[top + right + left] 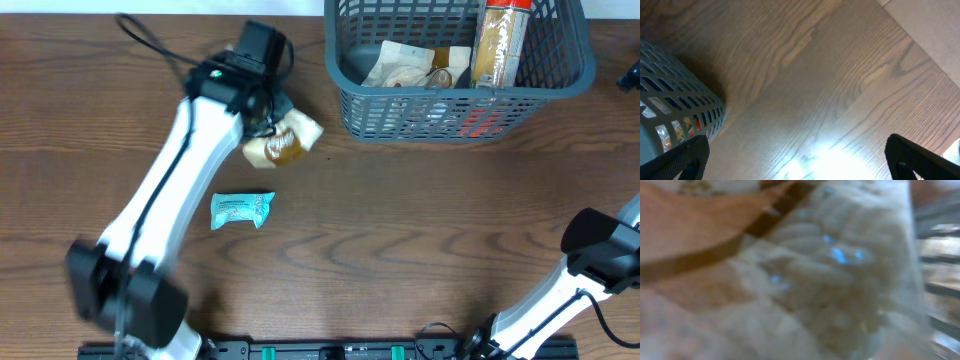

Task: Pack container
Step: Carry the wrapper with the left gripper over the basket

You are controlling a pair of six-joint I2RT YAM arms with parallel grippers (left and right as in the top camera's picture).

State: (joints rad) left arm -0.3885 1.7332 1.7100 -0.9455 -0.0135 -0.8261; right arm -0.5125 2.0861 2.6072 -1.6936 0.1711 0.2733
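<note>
The container, a dark grey-blue slotted basket, stands at the table's back right and holds several snack packets, among them a tall orange one. Its corner shows at the left of the right wrist view. My left gripper has lifted a clear and beige snack packet left of the container and is shut on it. That packet fills the blurred left wrist view and hides the fingers. My right gripper stands open over bare wood to the right of the container, holding nothing.
A teal snack packet lies on the wooden table in front of the left gripper, beside the white left arm. The right arm comes in from the front right corner. The table's edge runs past the right gripper.
</note>
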